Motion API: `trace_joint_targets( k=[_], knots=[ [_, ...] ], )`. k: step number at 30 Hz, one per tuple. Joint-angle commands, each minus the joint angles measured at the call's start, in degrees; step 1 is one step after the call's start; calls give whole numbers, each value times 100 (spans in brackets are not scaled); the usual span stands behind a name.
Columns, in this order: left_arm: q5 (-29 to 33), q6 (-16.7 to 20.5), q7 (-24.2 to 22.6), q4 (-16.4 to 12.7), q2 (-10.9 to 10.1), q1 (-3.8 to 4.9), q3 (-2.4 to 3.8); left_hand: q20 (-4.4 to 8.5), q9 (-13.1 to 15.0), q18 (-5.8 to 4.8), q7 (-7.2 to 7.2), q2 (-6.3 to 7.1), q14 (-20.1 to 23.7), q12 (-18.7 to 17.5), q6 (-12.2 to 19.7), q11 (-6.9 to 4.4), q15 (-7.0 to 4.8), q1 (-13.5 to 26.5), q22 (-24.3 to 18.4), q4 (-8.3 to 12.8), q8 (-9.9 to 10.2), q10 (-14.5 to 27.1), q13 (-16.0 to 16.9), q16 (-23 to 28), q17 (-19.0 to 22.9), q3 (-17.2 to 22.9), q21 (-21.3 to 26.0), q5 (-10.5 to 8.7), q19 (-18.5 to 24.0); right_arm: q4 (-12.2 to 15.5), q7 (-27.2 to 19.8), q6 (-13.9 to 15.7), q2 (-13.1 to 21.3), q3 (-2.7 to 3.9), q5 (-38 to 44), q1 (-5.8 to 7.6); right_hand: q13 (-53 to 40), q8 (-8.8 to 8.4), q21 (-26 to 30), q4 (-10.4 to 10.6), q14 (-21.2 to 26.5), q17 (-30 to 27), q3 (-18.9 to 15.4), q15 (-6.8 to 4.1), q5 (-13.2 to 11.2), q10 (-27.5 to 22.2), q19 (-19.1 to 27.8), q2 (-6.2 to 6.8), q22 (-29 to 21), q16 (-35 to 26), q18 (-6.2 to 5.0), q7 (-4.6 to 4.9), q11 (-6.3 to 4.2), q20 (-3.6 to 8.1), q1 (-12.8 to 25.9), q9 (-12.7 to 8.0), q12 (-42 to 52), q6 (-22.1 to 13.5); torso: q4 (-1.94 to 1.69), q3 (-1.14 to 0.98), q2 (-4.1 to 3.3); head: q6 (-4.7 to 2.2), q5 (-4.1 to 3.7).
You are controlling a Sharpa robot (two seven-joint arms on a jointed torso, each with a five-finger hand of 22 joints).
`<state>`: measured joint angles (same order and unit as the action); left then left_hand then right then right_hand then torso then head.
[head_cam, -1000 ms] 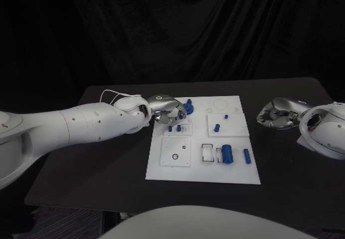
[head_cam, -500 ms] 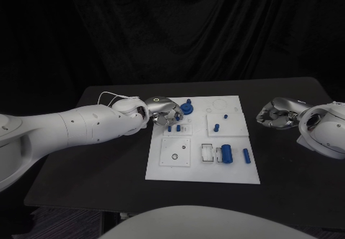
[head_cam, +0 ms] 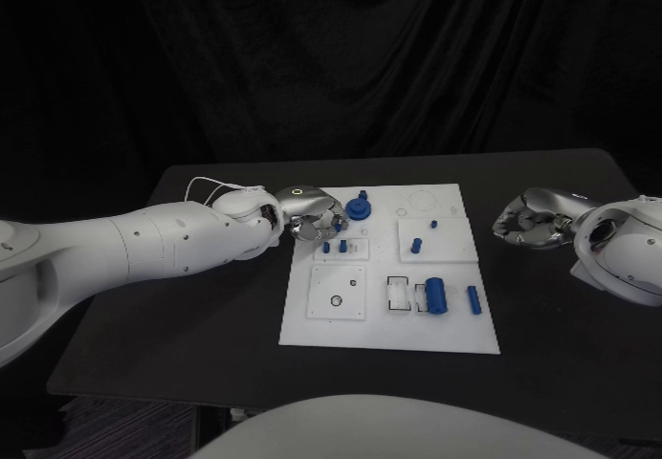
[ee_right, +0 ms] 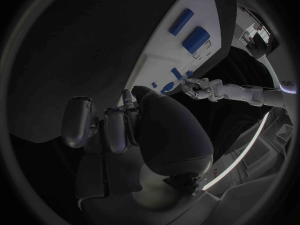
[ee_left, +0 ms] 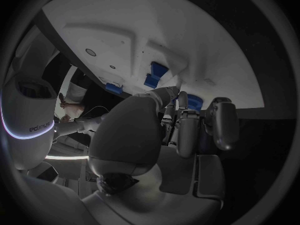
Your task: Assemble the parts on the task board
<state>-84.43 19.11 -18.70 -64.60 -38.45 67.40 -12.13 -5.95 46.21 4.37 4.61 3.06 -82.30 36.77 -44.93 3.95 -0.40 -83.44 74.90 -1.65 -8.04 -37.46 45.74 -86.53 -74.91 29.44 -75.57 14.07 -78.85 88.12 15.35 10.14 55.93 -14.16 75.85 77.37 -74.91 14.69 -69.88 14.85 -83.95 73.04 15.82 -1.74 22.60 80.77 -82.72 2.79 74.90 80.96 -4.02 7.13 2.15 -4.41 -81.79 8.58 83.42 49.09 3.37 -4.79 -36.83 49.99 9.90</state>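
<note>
1. Nearest, the task board (head_cam: 393, 335) lies flat in the middle of the black table (head_cam: 180, 316), probably so that both arms reach it alike; by its near right corner one thick blue cylinder (head_cam: 436, 295) lies on its side in a slot, and one slim blue bar (head_cam: 474, 299) lies just beside it toward the right edge; both look parked lying down, waiting to be picked up
2. Across the middle, two short pegs (head_cam: 327, 247) stand side by side on a raised square near the left edge; one lone peg (head_cam: 414, 247) stands on the square toward the right edge, and one smaller stub (head_cam: 433, 225) stands behind it; upright as they are, I judge these four already seated in holes
3. At the far left corner sit one wide round blue disc and a small blue piece behind it; that makes nine blue parts counted, with the small one at the left fingertips
4. The left hand (head_cam: 315, 220) hangs over the board's left edge just beside that disc, fingers curled in toward it; placed so, it seems set to work on that corner, but I cannot tell whether the fingers grasp anything
5. The right hand (head_cam: 531, 220) sits over bare table well apart from the board's right edge, fingers clenched with nothing in them; likely kept aside so the other arm has room; two hands in all
</note>
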Motion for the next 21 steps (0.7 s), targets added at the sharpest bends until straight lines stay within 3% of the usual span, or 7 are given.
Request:
trace_joint_targets(
  k=[1, 21],
  knots=[
    [15, 26, 22, 12, 27, -16, 4, 2, 1, -33, -2, 50, 8, -27, 33, 44, 17, 5, 974, 9, 25, -5, -5, 25, -264, 34, 12, 26, 20, -2, 106, -74, -1, 3, 16, 0, -346, -23, 37, 1, -169, -6, 22, -37, -6, -30, 30, 42, 921, -14, -42, 1, -26, 26, -6, -7, -40, -46, 6, -1, -4, 1, -5],
    [15, 31, 13, 222, 198, -102, 5, -7, 2, -29, -4, 32, 23, -25, 44, 53, 27, 11, 969, 1, 46, -14, 2, 33, -238, 53, 28, 26, 32, -24, 137, -143, -15, 3, 15, -1, -337, -24, 46, 0, -167, -11, 24, -38, -6, -37, 33, 41, 919, -17, -44, 1, -26, 28, -9, -7, -46, -47, 7, -2, -6, 1, -5]
  ],
)
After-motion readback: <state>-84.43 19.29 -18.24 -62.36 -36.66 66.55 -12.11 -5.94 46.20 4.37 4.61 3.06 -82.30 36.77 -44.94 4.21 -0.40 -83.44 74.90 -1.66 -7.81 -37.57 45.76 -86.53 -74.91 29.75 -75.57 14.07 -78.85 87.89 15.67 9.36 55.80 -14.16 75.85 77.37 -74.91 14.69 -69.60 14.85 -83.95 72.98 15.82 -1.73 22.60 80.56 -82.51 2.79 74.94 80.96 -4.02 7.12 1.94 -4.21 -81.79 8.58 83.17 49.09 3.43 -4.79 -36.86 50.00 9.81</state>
